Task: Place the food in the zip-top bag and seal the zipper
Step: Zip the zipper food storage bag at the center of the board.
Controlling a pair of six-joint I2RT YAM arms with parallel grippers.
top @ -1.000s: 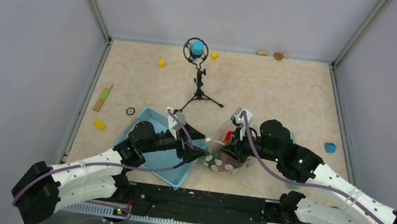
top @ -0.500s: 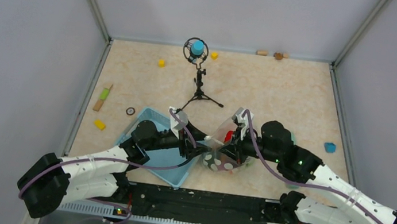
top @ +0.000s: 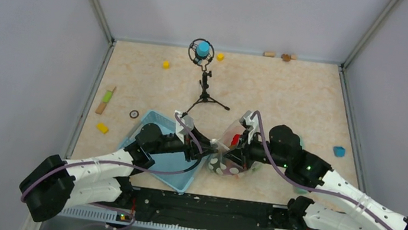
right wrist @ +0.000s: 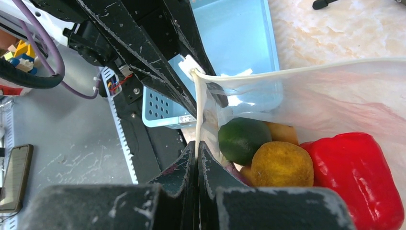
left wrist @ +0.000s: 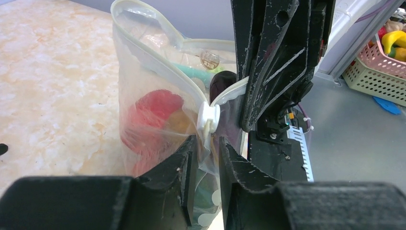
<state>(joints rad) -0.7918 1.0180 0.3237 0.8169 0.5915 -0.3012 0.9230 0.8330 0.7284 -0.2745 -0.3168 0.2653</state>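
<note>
Bag [left wrist: 143, 110]: clear, soft, crinkled plastic; zipper [left wrist: 163, 71]: pale curved strip.

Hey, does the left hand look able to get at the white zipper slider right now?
Probably yes: the slider sits just above the left hand, whose fingers straddle the bag edge, nothing between. The right hand pinches the strip beside it.

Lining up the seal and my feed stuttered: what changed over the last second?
The left hand edged right, up to the zip-top bag, and narrowed its jaws around the bag's edge just below the slider; a gap still shows, so no firm grip yet. Unchanged: the right hand stays pinched on the zipper, the bag stands open, the food inside.
</note>
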